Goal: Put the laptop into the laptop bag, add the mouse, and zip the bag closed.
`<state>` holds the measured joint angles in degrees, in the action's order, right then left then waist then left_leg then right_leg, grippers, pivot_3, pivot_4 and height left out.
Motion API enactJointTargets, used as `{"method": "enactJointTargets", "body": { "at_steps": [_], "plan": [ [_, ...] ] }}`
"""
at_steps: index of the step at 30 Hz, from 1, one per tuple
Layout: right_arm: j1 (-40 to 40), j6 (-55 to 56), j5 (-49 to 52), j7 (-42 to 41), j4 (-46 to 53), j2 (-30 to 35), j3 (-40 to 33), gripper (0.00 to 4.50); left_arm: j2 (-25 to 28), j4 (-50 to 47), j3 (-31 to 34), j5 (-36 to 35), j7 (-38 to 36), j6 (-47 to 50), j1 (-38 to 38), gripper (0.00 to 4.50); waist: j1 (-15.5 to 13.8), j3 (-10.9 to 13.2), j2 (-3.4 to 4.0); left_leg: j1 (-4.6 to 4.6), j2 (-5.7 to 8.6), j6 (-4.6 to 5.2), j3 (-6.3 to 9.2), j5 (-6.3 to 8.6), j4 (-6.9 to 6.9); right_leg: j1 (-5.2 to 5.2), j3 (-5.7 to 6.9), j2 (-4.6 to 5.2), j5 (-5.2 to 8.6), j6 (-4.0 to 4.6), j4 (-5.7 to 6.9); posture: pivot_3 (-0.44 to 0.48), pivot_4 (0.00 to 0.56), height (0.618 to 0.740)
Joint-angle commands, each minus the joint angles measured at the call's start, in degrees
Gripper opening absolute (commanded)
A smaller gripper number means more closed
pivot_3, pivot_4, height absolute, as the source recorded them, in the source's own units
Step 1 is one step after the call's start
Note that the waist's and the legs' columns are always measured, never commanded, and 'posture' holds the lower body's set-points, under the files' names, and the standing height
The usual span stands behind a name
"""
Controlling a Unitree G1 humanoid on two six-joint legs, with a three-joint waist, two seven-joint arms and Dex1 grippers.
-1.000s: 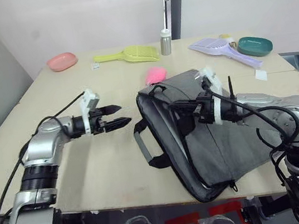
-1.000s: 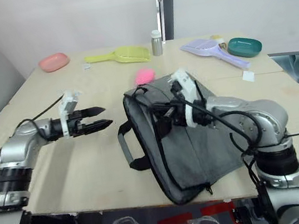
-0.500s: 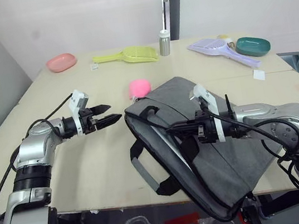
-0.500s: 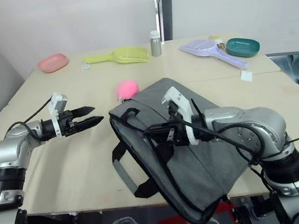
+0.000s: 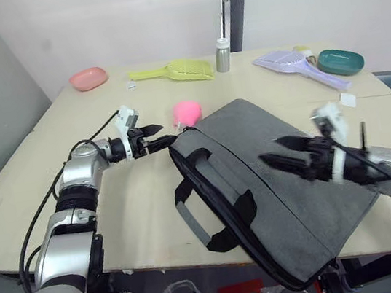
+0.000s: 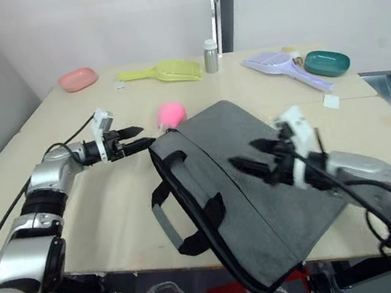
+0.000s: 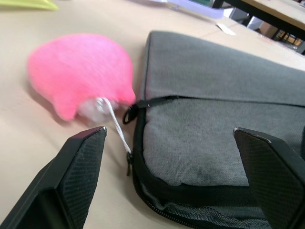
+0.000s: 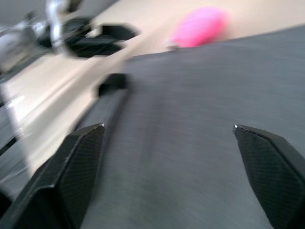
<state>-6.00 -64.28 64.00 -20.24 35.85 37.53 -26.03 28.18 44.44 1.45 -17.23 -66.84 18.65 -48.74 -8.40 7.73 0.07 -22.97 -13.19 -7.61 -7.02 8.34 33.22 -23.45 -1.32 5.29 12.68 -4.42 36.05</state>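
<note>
Your laptop bag (image 5: 283, 192) lies flat on the light wooden tabletop (image 5: 114, 195), grey fabric side up, set at a slant with one corner overhanging the near edge; its black strap handles (image 5: 206, 215) loop out toward your left arm. Its pink fluffy ball charm (image 7: 78, 83) rests on the tabletop at the bag's far corner, tied by a white cord to the zipper end. Your left gripper (image 5: 159, 136) sits low over the tabletop just beside that corner, fingers (image 7: 78, 181) spread wide, holding nothing, framing the charm and the zipper edging. Your right gripper (image 5: 280, 157) hovers over the middle of the bag's upper panel, fingers (image 8: 78, 167) wide apart, holding nothing. Along the far side of the tabletop you have: a pink oval dish (image 5: 88, 78), a yellow scoop (image 5: 173, 69), a small metal bottle (image 5: 222, 55), a lavender scoop (image 5: 294, 65), a teal dish (image 5: 340, 61), and a white slip of paper (image 5: 348, 100).
</note>
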Motion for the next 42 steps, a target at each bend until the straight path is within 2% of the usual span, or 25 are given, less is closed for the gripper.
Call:
{"method": "enactJointTargets", "body": {
  "at_steps": [1,5,7,8,11,13,14,15,19,28,37,42],
  "plan": [
    [6.4,2.8,2.4,-0.2,1.8,1.2,-9.0,4.43,-2.4,6.0,-0.7,2.5,1.6,-4.7,-3.1,4.5,-0.3,0.0,-0.01,0.0,0.0,0.0,0.0,0.0,0.0,0.01,0.01,0.01,0.0,0.0,0.0,0.0,0.15,0.74],
    [14.4,6.1,-0.1,0.9,2.6,1.3,-16.1,4.43,-4.6,12.3,-0.4,4.2,2.0,-7.1,-5.1,4.5,-0.3,0.0,-0.05,-0.04,0.05,0.06,0.0,0.01,0.01,0.03,-0.01,0.04,-0.02,-0.04,-0.11,0.0,0.15,0.74],
    [17.9,6.5,1.9,2.3,2.1,0.4,-20.1,4.43,-4.8,14.0,-0.7,5.3,1.5,-7.7,-5.5,4.5,-0.3,0.0,-0.06,-0.04,0.05,0.06,0.01,0.01,-0.01,0.04,0.01,0.04,-0.02,-0.05,-0.13,0.0,0.15,0.74],
    [20.4,6.6,2.9,2.3,2.1,0.1,-22.1,4.5,-4.8,14.8,-0.8,5.8,0.9,-7.9,-5.6,3.95,-0.2,0.0,-0.06,-0.04,0.05,0.06,0.02,0.01,-0.02,0.04,0.02,0.04,-0.02,-0.04,-0.13,0.0,0.15,0.74],
    [27.0,7.1,5.1,2.9,2.3,-1.6,-25.9,4.5,-5.0,16.3,-0.5,6.3,0.1,-8.5,-5.7,2.98,-0.3,0.0,-0.05,-0.01,0.05,0.11,0.02,0.05,-0.09,0.06,0.04,0.05,-0.02,-0.04,-0.22,0.0,0.15,0.74],
    [31.0,8.0,4.1,1.8,2.2,-2.4,-26.4,4.5,-5.1,16.6,-0.3,6.6,-0.2,-8.8,-5.7,2.15,-0.1,0.0,-0.05,0.01,0.05,0.33,0.02,0.17,-0.11,0.1,0.04,0.05,-0.02,-0.05,-0.31,0.0,0.15,0.74],
    [33.0,8.5,3.6,1.2,2.0,-3.0,-26.4,4.5,-5.1,16.7,-0.2,6.7,-0.3,-8.9,-5.7,1.89,-0.1,0.0,-0.05,0.01,0.06,0.35,0.0,0.19,-0.11,0.11,0.03,0.07,-0.02,-0.06,-0.32,0.0,0.15,0.74],
    [34.2,8.8,4.0,1.6,1.7,-3.8,-26.4,4.5,-5.1,16.8,-0.1,6.7,-0.4,-9.0,-5.7,1.62,-0.2,0.0,-0.05,0.01,0.06,0.36,0.0,0.19,-0.11,0.11,0.04,0.08,-0.03,-0.07,-0.34,0.0,0.15,0.74],
    [37.7,10.3,5.5,2.6,0.8,-6.7,-24.8,4.5,-4.9,16.8,0.2,6.8,-0.8,-9.3,-5.4,0.05,-0.2,0.0,-0.05,0.04,0.08,0.39,0.02,0.21,-0.13,0.18,0.06,0.11,-0.04,-0.08,-0.41,0.0,0.15,0.74],
    [36.7,10.4,11.7,8.8,-5.3,-7.7,-23.2,4.5,-4.2,15.5,0.2,7.6,-0.4,-10.4,-4.5,0.02,-0.1,0.1,-0.03,0.09,0.1,0.39,0.04,0.22,-0.18,0.28,0.08,0.12,-0.06,-0.12,-0.53,0.0,0.15,0.74],
    [36.4,10.8,12.7,9.5,-5.3,-8.2,-17.1,4.5,-3.6,13.9,0.2,7.5,-0.6,-10.3,-3.2,0.02,0.0,0.1,-0.02,0.09,0.1,0.38,0.05,0.21,-0.25,0.29,0.11,0.12,-0.07,-0.15,-0.6,0.0,0.15,0.74],
    [35.9,11.8,14.9,10.2,-5.3,-8.0,-16.4,2.98,-3.1,12.8,0.2,7.5,-0.6,-10.0,-2.6,0.0,0.0,0.1,-0.02,0.09,0.1,0.38,0.05,0.21,-0.25,0.3,0.11,0.12,-0.07,-0.15,-0.6,0.0,0.15,0.74]
  ]
}}
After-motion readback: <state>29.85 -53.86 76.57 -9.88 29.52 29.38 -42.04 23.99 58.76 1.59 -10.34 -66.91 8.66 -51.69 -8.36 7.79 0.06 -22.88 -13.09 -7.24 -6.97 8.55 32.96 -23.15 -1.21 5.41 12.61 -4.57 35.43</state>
